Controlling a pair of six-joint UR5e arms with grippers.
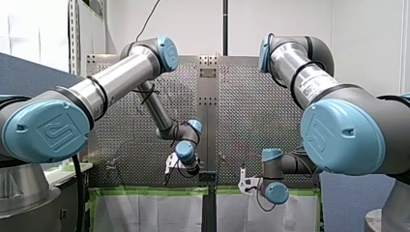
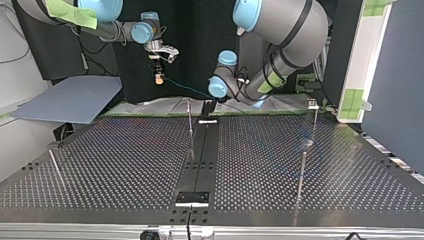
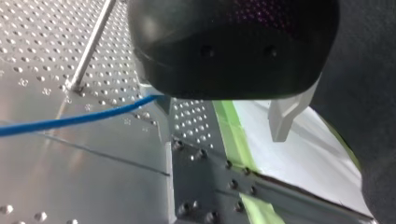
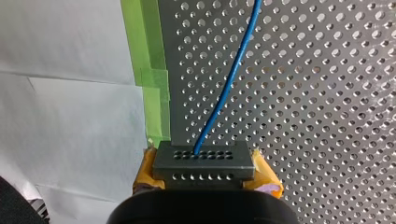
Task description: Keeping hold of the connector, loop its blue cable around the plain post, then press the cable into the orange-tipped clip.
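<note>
The job looks to be at its start: no loop is made, and no orange-tipped clip can be picked out in any view.

The right claw (image 2: 159, 78) is closed on the connector (image 4: 203, 159), a small grey rectangular block with two rows of round holes in its face, gripped between soft yellow pads (image 4: 267, 181). The blue cable (image 4: 233, 70), thin, smooth and round, leaves one hole in the upper row. In the top view the connector hangs in the air past the desk's far edge. From there the cable runs toward about 4 o'clock, to the left claw (image 3: 219, 119).

The left claw's pale, blocky fingers stand wide apart and clamp nothing. The cable reaches one finger, and whether it rests on it cannot be told.

The desk (image 2: 125, 165) is shiny metal plate drilled in a regular grid, with a dark strip down its middle and green tape (image 4: 152, 84) along one edge. A slim, bare metal post (image 2: 190, 122) stands just at 9 o'clock of that strip, near the far edge and almost under the cable. It is probably the plain post. A similar rod (image 2: 302, 175) stands well apart, toward 4 o'clock.

The next move would call for bringing the cable down and around the post with the grip on the connector unbroken, leaving slack enough not to drag on the thin rod.
</note>
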